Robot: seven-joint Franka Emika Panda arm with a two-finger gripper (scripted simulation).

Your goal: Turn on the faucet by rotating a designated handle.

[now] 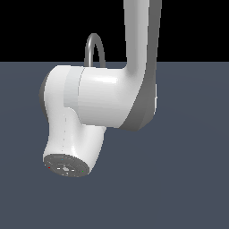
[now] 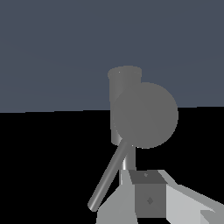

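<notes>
Faucet: grey gooseneck, mostly hidden behind the white arm in the exterior view. Handle: thin rod slanting from faucet base, just beside the pincer. Pincer state: cannot tell. Risk: slipping off the slim rod.

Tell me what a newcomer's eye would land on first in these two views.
In the exterior view, the big white robot arm fills the centre, with only the grey faucet spout's arch peeking above it. In the wrist view, the thin handle slants out from the faucet's rounded base, right beside the gripper.
</notes>
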